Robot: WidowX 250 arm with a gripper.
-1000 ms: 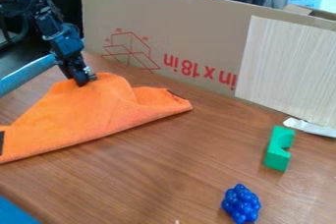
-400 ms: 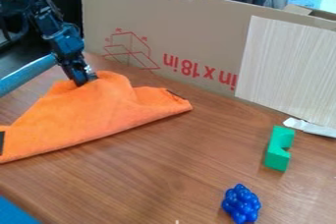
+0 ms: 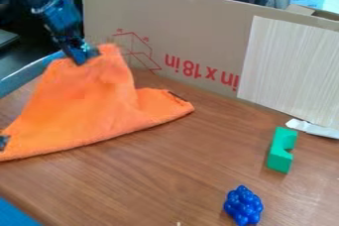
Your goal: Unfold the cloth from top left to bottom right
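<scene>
Running in from the left side of the view, a long rounded blue-grey bar ends close by the black two-finger gripper. Well below the gripper, in the bottom left corner, part of a flat blue object; cannot tell what it is.

Black jointed robot arm enters at upper left, slanting down to the gripper. Gripper closed on cloth, a fold pinched at its tips.

Soft orange fabric cloth hangs from that grip. Its top stands in a peak at the gripper; the rest drapes below, spreading both ways onto the brown wood-grain table. Small dark patch on the cloth's left end, down and left of the gripper. Right end tapers to a blunt corner, down and right of the gripper, a thin dark mark along its upper edge.

Tall tan cardboard panel with red print, upright behind the gripper and extending right. Well apart, low and right of the gripper: knobbly blue cluster of round beads. Farther right and higher, notched green block. Behind that, pale wood-grain rectangular sheet against the cardboard, a crumpled white strip near its foot.
</scene>
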